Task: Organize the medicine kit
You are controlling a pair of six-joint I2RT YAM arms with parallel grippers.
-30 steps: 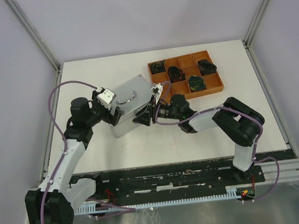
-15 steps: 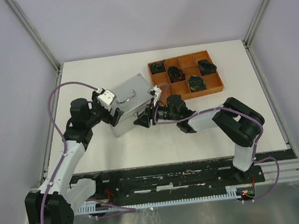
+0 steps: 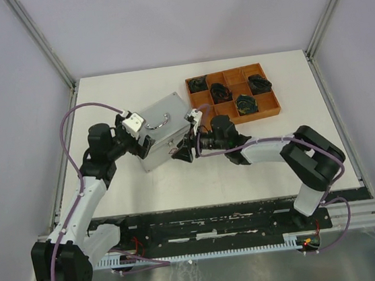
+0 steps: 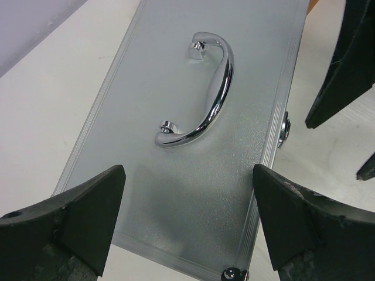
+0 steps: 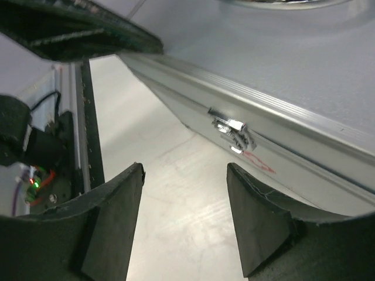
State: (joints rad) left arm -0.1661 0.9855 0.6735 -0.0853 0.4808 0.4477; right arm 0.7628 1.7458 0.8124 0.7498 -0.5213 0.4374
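Observation:
The medicine kit is a silver-grey metal case lying closed at the table's middle, its lid handle facing up. My left gripper is open, its fingers spread on either side of the case's near-left end, just above the lid. My right gripper is open and empty, low over the table beside the case's front wall. In the right wrist view the front latch and the red mark lie just beyond my open right gripper.
A brown wooden compartment tray stands to the right of the case at the back, with several dark items in its cells. White table lies in front of the case. The right gripper's dark fingers show at the edge of the left wrist view.
My right gripper has slid slightly right and nearer along the case's front wall, and its arm has stretched out. The left gripper and the case have hardly moved.

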